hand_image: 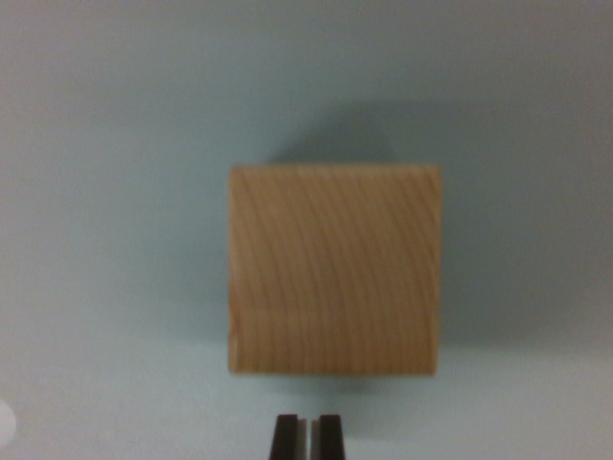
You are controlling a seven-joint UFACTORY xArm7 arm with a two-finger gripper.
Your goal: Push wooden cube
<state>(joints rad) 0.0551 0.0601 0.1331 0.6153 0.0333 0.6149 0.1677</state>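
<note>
A light wooden cube [333,268] with curved grain fills the middle of the wrist view, resting on a pale grey-green surface [105,192]. My gripper [306,436] shows at the bottom edge as two dark fingertips pressed together with only a thin line between them, shut and holding nothing. The fingertips sit just below the cube's near face, with a narrow strip of surface showing between them and the cube. A soft shadow lies behind the cube's far edge.
The pale surface stretches around the cube on every side. A small white blur [5,424] shows at the lower left edge.
</note>
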